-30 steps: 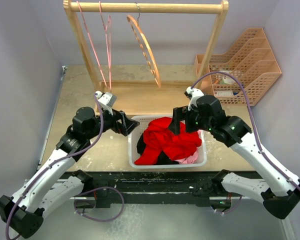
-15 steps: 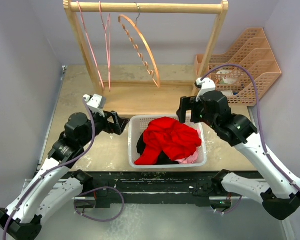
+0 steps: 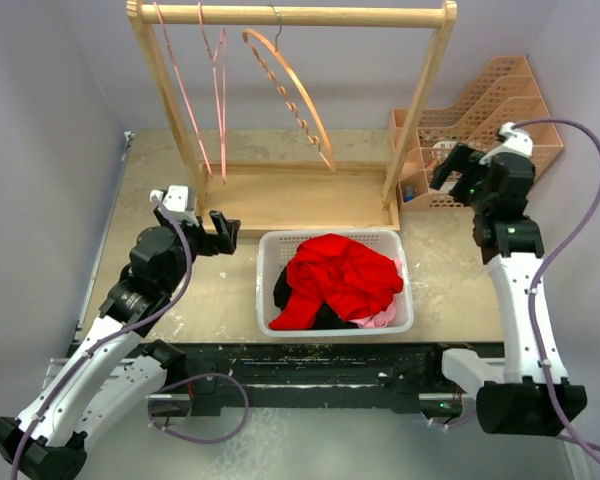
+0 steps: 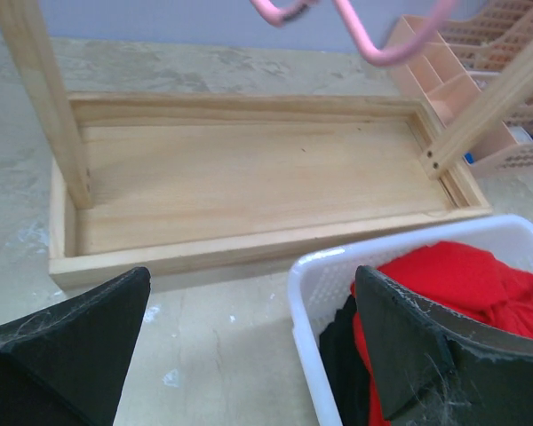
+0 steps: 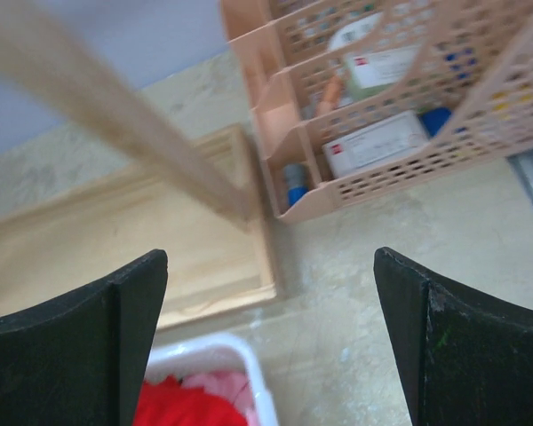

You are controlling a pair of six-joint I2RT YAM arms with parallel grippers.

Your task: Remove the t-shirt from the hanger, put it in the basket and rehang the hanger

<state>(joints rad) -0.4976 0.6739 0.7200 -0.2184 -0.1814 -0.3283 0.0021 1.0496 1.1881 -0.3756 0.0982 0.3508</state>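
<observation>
Reaching in from the near-left corner, the left gripper [image 3: 220, 225] hovers just beside the white basket [image 3: 330, 236], jaws wide apart and empty. The right gripper [image 3: 450, 165] stands raised toward the far-right corner, equally spread, holding nothing. The red t-shirt [image 3: 340, 275] lies heaped in the basket, mostly hiding a pink garment [image 3: 382, 318]; the wooden hanger [image 3: 305, 95] hangs bare.

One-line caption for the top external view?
Red t-shirt heaped in the white basket, wooden hanger bare on the rack, left gripper and right gripper open, empty.
</observation>
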